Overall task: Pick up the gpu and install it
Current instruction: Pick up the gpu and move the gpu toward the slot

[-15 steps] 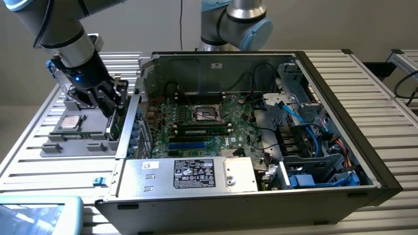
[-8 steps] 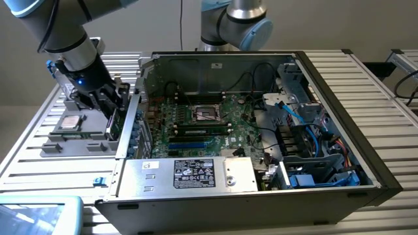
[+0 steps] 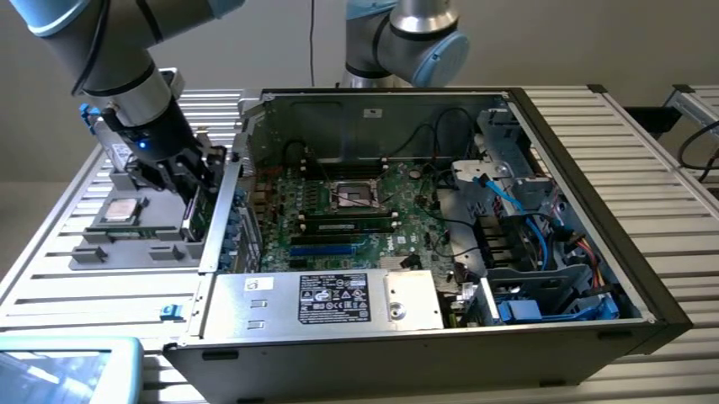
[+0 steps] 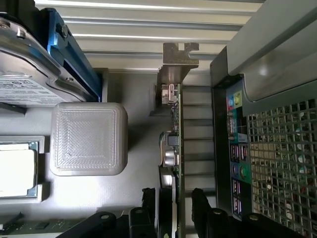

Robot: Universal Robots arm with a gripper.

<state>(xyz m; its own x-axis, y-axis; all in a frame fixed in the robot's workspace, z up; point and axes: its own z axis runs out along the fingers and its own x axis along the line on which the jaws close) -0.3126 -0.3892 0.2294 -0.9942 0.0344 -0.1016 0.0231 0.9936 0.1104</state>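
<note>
The gpu (image 3: 194, 210) stands on edge in the grey parts tray (image 3: 124, 251), just outside the open computer case at the exterior view's left. My gripper (image 3: 185, 181) is lowered over it. In the wrist view the gpu (image 4: 175, 144) appears edge-on, with its metal bracket at the far end and the green board beside a black cooler. My gripper (image 4: 173, 208) is open, its two black fingers (image 4: 199, 203) straddle the card's near end, and a gap shows on the board side. The green motherboard (image 3: 359, 219) lies inside the case.
The tray also holds a silver hard drive (image 4: 27, 74) in a blue bracket, a CPU (image 4: 15, 171) and a grey square block (image 4: 89, 139). The case's rear wall (image 4: 277, 148) stands close beside the card. A power supply (image 3: 337, 299) and cables (image 3: 506, 202) crowd the case.
</note>
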